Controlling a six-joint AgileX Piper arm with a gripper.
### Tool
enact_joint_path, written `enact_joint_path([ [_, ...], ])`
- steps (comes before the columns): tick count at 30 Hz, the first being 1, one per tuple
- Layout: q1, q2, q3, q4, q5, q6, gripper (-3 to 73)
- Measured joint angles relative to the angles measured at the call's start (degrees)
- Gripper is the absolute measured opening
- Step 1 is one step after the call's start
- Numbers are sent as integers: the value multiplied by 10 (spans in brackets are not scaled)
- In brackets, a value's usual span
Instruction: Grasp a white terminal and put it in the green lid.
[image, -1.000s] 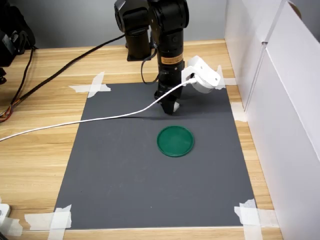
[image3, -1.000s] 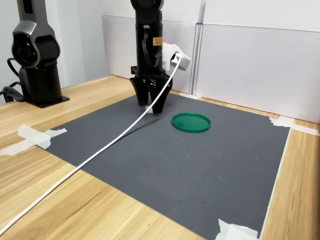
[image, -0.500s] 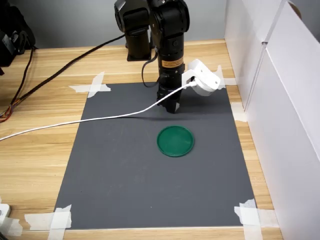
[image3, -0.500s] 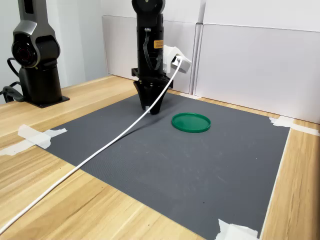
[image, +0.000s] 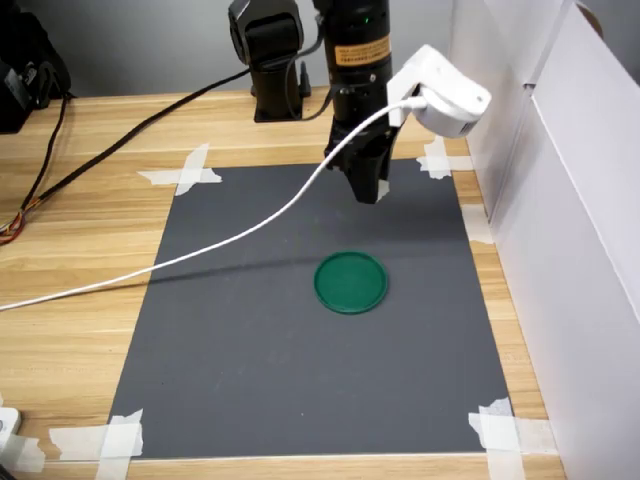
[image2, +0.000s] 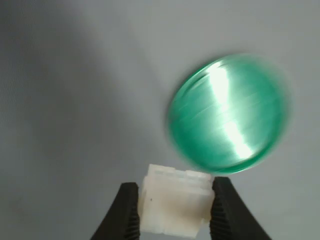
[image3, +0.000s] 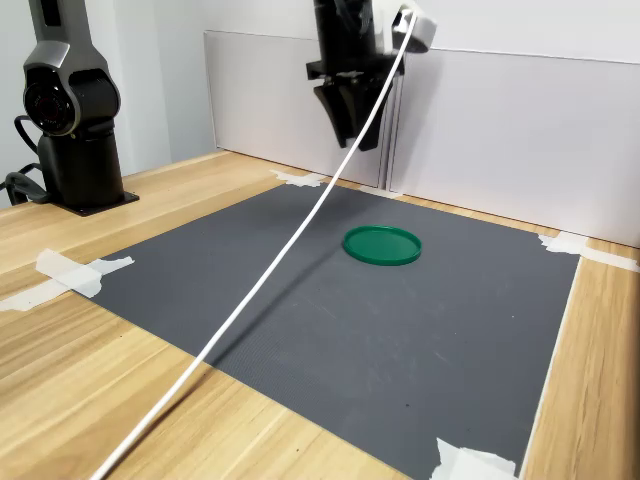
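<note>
Arm (image: 358, 60) now higher above mat (image: 250, 340)

**Black arm, white camera pod**

The arm (image: 355, 60) is glossy black with a small orange-yellow label on its forearm. A rounded white camera housing (image: 447, 92) sits on the wrist, trailing a thin white cable (image: 230, 235). The gripper (image: 368, 186) ends in two tapered black fingers (image2: 125, 212)

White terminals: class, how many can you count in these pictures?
1. The white terminal is held between the tool's fingers, raised above the mat; none visible elsewhere.
</note>
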Motion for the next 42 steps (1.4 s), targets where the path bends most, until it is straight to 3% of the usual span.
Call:
enact_joint_path([
  [6, -4, 52, -46, -10, 28, 22, 325],
  [15, -56, 121, -52, -22, 17, 39, 325],
  [36, -59, 182, -53, -57, -19, 14, 326],
  [39, -60, 182, -53, -58, -19, 8, 376],
  [42, -60, 182, -53, -57, -19, 7, 483],
])
